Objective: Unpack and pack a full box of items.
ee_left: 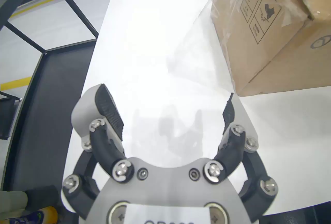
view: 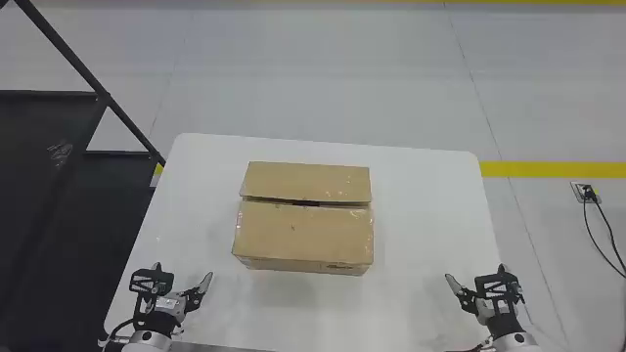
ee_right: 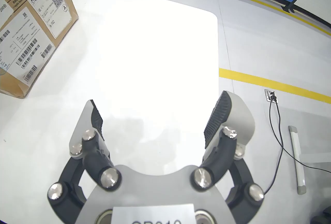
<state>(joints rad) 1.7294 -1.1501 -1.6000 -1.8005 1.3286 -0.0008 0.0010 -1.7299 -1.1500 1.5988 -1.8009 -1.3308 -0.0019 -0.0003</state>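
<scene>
A brown cardboard box (view: 305, 217) stands in the middle of the white table (view: 430, 215), its top flaps folded down with a dark slit between them. My left gripper (view: 172, 285) is open at the table's near left corner, well short of the box (ee_left: 261, 25), with nothing between its fingers (ee_left: 108, 108). At the near right corner my right gripper (view: 484, 287) is open too and holds nothing; the box's labelled end (ee_right: 31, 28) lies off to its side. Clear tape hangs loose on the box's side in the left wrist view.
A black metal rack (view: 49, 176) stands against the table's left side. On the floor to the right run a yellow line (view: 553, 169) and a black cable from a floor socket (view: 584, 192). Bare tabletop surrounds the box.
</scene>
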